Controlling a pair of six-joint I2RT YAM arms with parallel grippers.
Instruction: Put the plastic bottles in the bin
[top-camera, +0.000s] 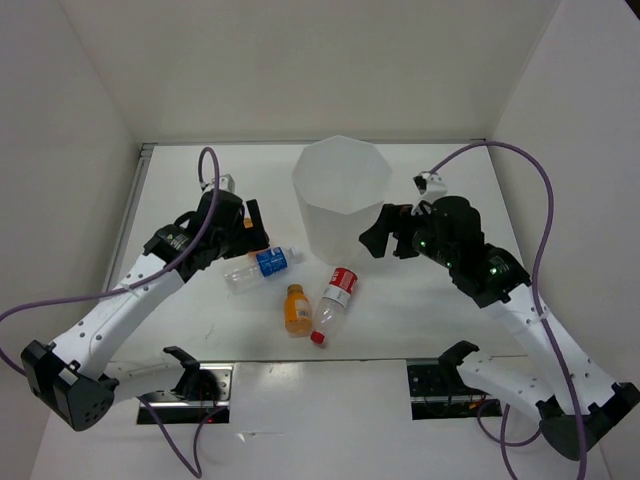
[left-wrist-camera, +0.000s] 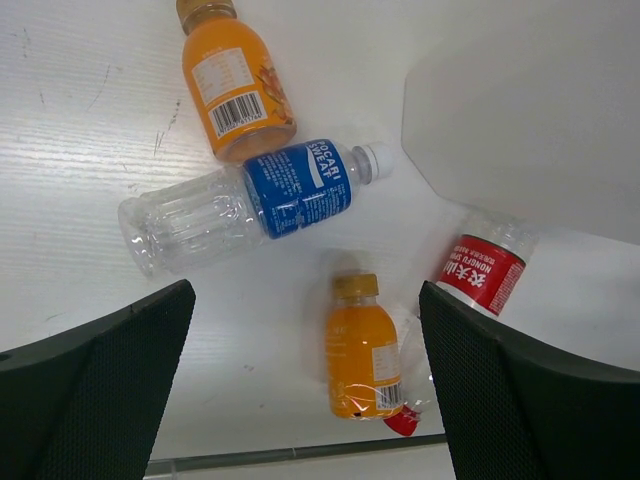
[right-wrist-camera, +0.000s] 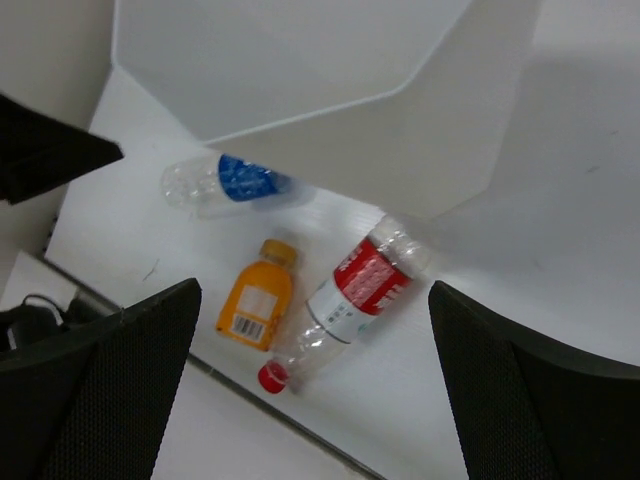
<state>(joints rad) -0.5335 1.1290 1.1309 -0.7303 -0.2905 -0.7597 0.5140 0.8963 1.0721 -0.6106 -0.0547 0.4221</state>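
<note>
With the left pincer (top-camera: 252, 228) and right pincer (top-camera: 376, 238) both spread and empty beside the one bin (top-camera: 335, 225), four bottles lie on the surface (top-camera: 430, 320) on its near side, a blue-label bottle (left-wrist-camera: 250, 200), a red-label bottle (top-camera: 337, 293), an orange bottle (top-camera: 296, 308) and a second orange bottle (left-wrist-camera: 235, 85) touching the blue one, so a closing grip could roll a neighbour away.

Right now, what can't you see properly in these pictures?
Overhead view: a second orange bottle is hidden under the left arm.
Right wrist view: the bin covers the blue-label bottle's cap.
Left wrist view: the top edge cuts off that orange bottle's cap.
</note>
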